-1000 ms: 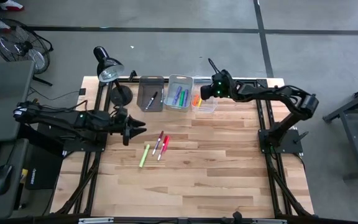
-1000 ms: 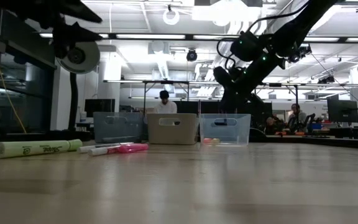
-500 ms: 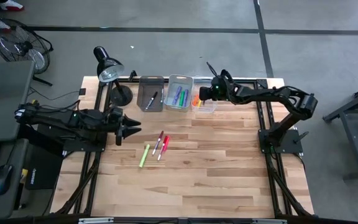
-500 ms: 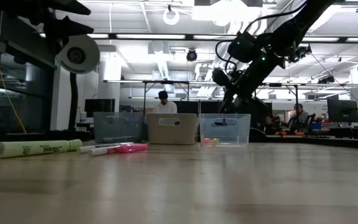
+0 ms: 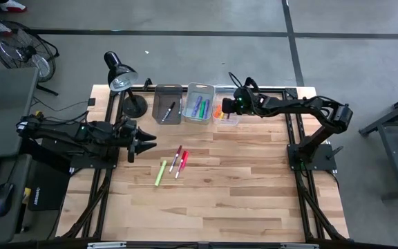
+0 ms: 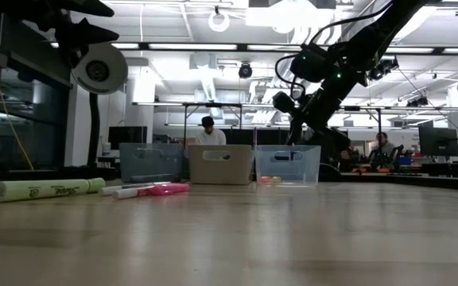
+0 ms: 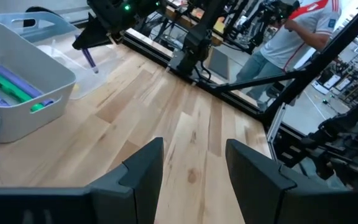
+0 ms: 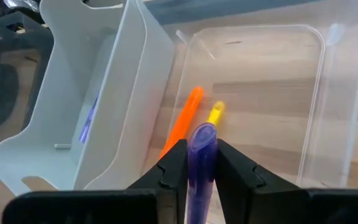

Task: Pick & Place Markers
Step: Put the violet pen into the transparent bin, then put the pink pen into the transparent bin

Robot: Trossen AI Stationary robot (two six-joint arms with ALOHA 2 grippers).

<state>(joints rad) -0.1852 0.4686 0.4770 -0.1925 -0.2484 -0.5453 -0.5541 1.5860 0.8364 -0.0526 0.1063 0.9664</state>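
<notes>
Over the last second your right gripper [image 8: 195, 163], pinching a thin purple marker [image 8: 200, 155], had dipped toward the clear plastic bin [image 8: 319, 93] holding orange and yellow markers, while the left gripper [image 7: 194, 165], fingers spread and empty, had drawn back near the bench's left edge. Purple markers lay in the neighbouring white bin [image 8: 126, 81], so a release here risked mis-sorting. The marker could also have clipped the bin's rim.

I see three bins [image 5: 197, 104] in a row at the worktop's [image 5: 254, 180] far edge; three markers [image 5: 173, 163] lie before them, lamp [image 5: 121, 79] to their left.
</notes>
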